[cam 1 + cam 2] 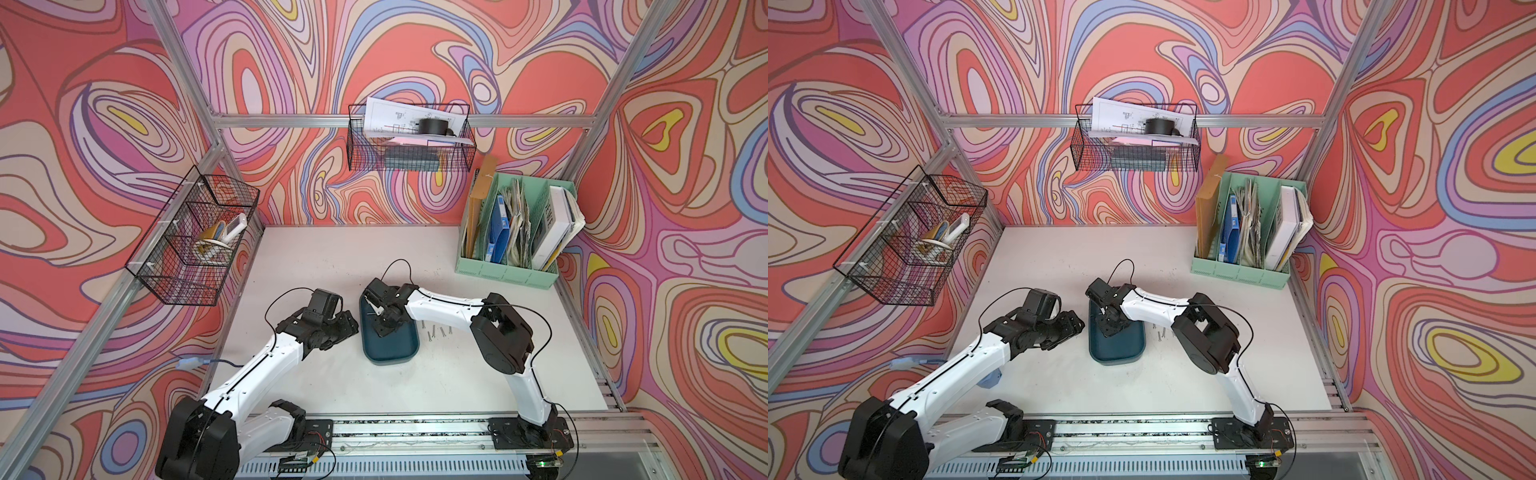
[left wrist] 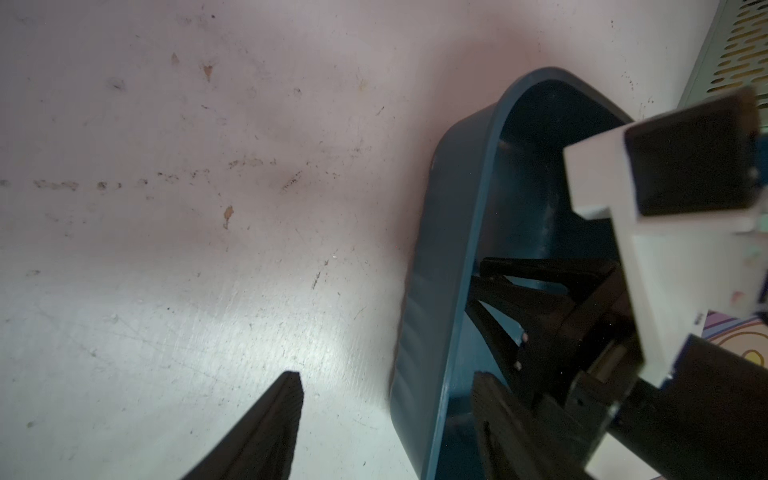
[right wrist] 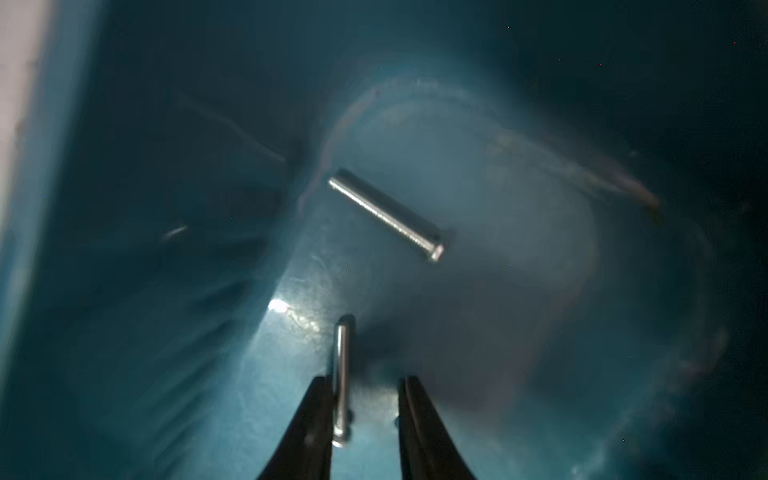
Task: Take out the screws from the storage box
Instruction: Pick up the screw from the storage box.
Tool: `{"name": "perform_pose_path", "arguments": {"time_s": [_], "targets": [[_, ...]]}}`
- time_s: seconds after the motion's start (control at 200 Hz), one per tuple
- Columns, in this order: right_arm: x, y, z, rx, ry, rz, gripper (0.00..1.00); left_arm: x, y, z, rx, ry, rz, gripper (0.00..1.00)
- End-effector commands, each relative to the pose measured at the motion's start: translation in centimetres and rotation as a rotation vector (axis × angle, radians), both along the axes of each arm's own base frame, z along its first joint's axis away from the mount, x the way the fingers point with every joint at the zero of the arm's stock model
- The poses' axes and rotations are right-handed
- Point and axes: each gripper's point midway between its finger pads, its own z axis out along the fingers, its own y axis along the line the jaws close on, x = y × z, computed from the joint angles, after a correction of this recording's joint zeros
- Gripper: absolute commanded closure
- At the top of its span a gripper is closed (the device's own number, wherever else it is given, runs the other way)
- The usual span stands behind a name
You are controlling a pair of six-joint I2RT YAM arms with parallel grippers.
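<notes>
Removed to table [image 1: 332, 257] beside box [image 1: 390, 353]: several screws [image 1: 435, 332]; remaining inside: two [image 3: 386, 214], one between narrowly parted right gripper [image 3: 365, 386]; left gripper [image 2: 386, 374] wide, empty.

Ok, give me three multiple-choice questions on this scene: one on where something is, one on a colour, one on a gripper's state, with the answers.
1. Where is the right gripper?
A) down in the tray
B) beside the tray
C) far from the tray

2. What colour is the tray?
A) red
B) dark teal
C) white

3. How do the right gripper's jaws stand?
A) shut, empty
B) open, a screw lying between them
C) clamped on the tray's rim

Answers:
1 A: the tray's floor surrounds it in the right wrist view.
2 B: it is dark teal in both top views.
3 B: the screw lies against one side, with a clear gap to the other.
</notes>
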Motion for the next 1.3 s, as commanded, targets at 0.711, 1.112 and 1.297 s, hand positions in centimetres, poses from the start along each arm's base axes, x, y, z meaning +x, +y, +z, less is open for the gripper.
{"name": "perform_pose_path", "arguments": {"time_s": [0.711,1.112,1.297], "targets": [[-2.2,-3.3,-4.8,-0.171,0.114,-0.070,0.98,-0.2,0.2,-0.1,0.007,0.005,-0.001,0.30],[0.0,-1.5,4.6,0.019,-0.044,-0.131,1.00,-0.1,-0.2,0.4,-0.013,-0.009,-0.020,0.29],[0.7,-2.3,7.9,0.045,-0.109,-0.168,1.00,-0.1,0.0,0.9,-0.008,-0.026,-0.016,0.30]]}}
